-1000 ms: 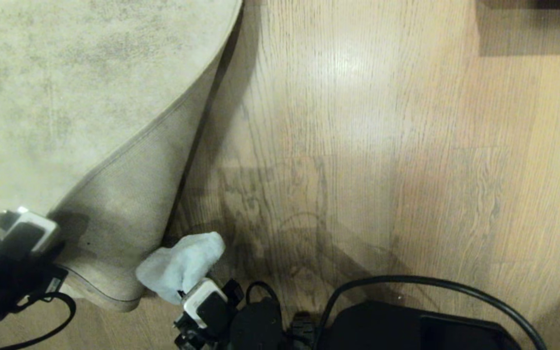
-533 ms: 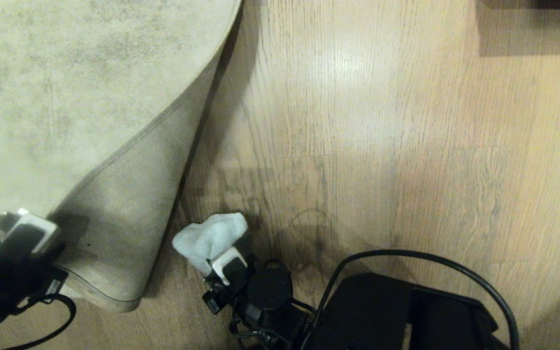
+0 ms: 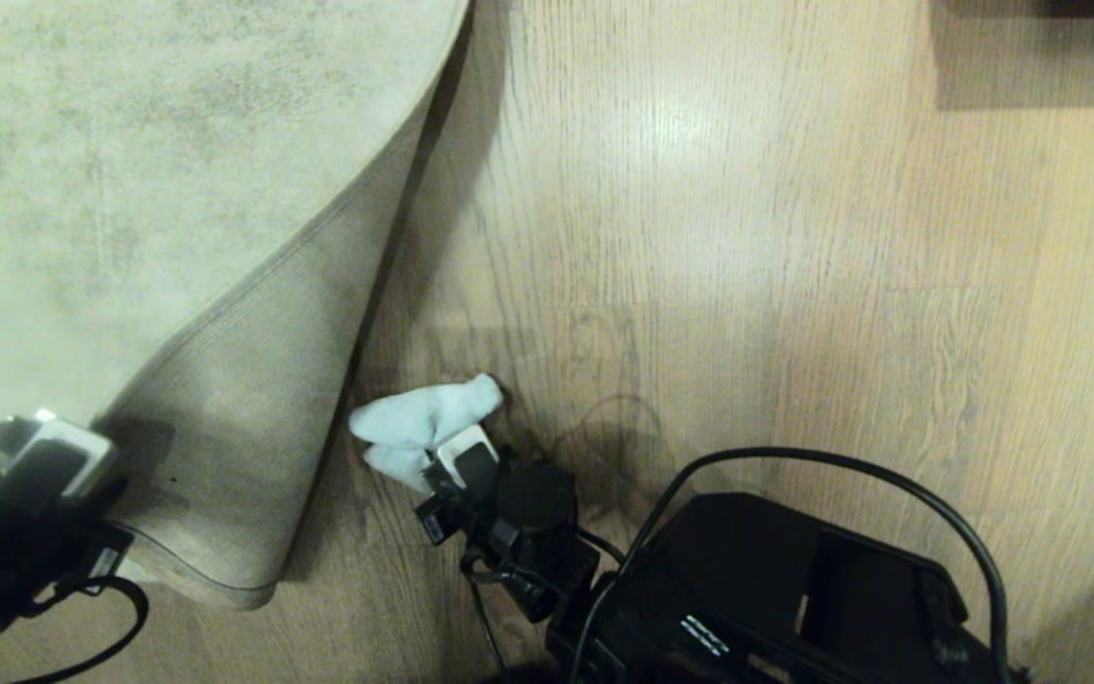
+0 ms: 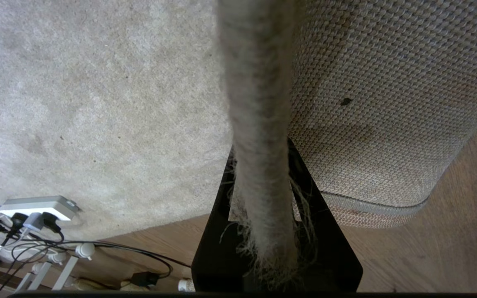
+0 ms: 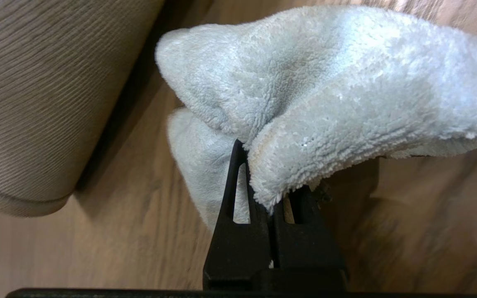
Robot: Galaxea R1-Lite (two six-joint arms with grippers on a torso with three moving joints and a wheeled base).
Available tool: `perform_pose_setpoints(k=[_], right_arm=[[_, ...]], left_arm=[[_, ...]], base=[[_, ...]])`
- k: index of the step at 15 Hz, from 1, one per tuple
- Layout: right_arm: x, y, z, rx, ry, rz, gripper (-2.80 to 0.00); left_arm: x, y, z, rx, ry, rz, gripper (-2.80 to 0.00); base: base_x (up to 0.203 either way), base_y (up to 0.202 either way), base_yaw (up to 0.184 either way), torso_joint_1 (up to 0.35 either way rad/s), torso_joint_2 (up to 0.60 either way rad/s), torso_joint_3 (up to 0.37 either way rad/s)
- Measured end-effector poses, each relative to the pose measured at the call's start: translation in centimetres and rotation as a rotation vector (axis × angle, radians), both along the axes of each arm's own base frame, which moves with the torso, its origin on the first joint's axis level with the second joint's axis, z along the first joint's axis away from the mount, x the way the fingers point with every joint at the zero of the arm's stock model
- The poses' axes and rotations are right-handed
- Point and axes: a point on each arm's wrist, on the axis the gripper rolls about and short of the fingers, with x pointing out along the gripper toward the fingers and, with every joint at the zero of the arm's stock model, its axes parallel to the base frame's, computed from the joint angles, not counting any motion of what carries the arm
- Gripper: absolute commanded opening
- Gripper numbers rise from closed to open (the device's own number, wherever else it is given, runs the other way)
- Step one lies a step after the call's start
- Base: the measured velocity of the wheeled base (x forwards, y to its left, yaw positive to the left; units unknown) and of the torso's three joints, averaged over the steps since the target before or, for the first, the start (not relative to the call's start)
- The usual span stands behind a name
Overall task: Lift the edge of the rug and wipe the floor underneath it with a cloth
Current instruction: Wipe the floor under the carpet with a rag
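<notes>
Rug edge [image 3: 253, 380] already folded back over the pile, clamped in the left gripper [image 4: 263, 231]. Cloth [image 3: 424, 427] pinched tight in the right gripper [image 5: 269, 207], coming down to bare floor [image 3: 699, 285] beside the fold. Wiping apparently about to begin. Wide open planks rightward; tight against the fold.
</notes>
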Motion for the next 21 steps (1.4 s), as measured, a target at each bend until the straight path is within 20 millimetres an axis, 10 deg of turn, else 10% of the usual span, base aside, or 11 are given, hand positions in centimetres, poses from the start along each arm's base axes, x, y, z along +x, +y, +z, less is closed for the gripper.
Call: perform_pose_setpoints(k=[21], right_arm=[[4.0,-1.0,5.9,0.077,-0.067,-0.076,-2.8]], left_arm=[[-0.1,0.0,-0.1,-0.003,0.006,0.002,-2.8]], base=[[0.0,0.0,0.0,0.0,0.0,0.0]])
